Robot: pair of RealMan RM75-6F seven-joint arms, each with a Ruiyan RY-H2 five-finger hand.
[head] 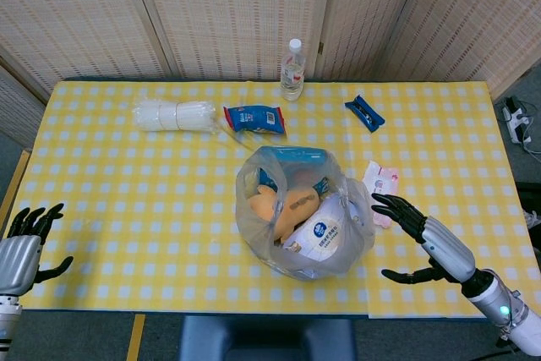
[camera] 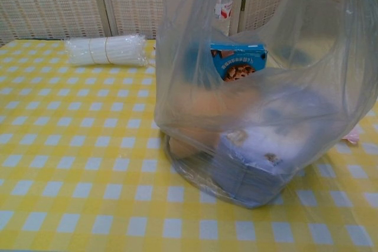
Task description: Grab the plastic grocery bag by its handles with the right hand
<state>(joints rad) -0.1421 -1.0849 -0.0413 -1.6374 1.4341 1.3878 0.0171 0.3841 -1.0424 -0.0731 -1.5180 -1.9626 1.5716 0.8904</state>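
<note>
Head view: bag (head: pixel 304 221) beside right robot hand (head: pixel 420 237).

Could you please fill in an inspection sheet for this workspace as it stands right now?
Surface: table with yellow checked cloth.
Job's things: plastic grocery bag standing full near the front edge; blue box inside.
Clutter: water bottle, bundle of white straws, blue snack packet, dark blue wrapper, pink wipes pack.
Hands: right hand spread beside the bag, not touching; left hand spread at the table's left corner.
Cables: power strip on the floor.
Surroundings: woven screen panels behind.
</note>
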